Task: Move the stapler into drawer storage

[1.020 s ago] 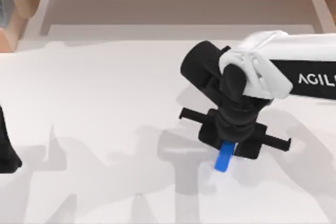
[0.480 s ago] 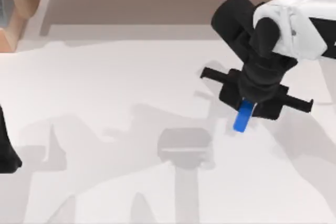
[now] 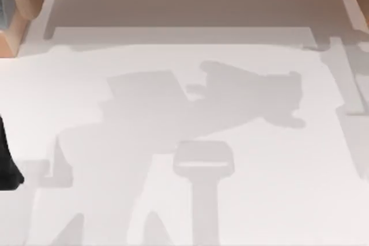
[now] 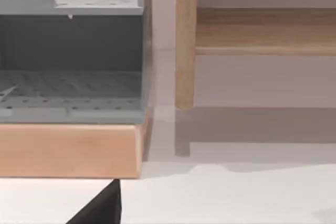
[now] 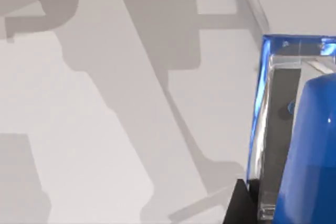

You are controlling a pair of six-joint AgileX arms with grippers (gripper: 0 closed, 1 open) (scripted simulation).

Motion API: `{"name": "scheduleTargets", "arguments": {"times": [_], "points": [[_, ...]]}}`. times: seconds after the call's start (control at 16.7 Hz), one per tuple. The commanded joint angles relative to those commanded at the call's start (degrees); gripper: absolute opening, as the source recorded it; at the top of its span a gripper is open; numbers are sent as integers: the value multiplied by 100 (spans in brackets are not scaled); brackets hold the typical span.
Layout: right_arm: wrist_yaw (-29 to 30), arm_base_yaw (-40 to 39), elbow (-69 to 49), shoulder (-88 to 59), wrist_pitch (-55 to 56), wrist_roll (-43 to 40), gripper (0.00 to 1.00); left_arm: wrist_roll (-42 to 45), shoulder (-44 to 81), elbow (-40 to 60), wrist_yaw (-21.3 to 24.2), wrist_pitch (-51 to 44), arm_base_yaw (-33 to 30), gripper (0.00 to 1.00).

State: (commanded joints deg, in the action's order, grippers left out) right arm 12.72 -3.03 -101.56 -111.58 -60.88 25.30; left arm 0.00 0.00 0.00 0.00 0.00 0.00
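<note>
Right wrist view, nearest: the stapler (image 5: 310, 150), bright blue with a chrome inner face, sits close under our right arm's camera above the white bench (image 5: 105, 129). That hand pinches it. Left arm (image 3: 7, 165): parked at the bench's left edge. Farthest: a wooden shelf frame (image 4: 185, 40) and grey perforated drawer (image 4: 71, 98).
</note>
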Motion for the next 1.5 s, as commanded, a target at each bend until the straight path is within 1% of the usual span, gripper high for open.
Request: {"name": "scheduleTargets", "arguments": {"times": [0.18, 0.36, 0.54, 0.66, 0.84, 1.38, 1.5], "points": [[-80, 1029, -916, -563, -289, -1445, 0, 0, 0, 0, 0, 0, 0, 100], [-409, 1800, -1756, -1355, -485, -2793, 0, 0, 0, 0, 0, 0, 0, 100], [-912, 2278, -2363, -2187, -671, -3878, 0, 0, 0, 0, 0, 0, 0, 100], [-1245, 2443, -2582, -2667, -822, -4387, 0, 0, 0, 0, 0, 0, 0, 100], [-1537, 2564, -2660, -3066, -1040, -4764, 0, 0, 0, 0, 0, 0, 0, 100], [-1614, 2475, -2819, -2941, -1116, -4701, 0, 0, 0, 0, 0, 0, 0, 100], [-1524, 2484, -2886, -2906, -1234, -4666, 0, 0, 0, 0, 0, 0, 0, 100]]}}
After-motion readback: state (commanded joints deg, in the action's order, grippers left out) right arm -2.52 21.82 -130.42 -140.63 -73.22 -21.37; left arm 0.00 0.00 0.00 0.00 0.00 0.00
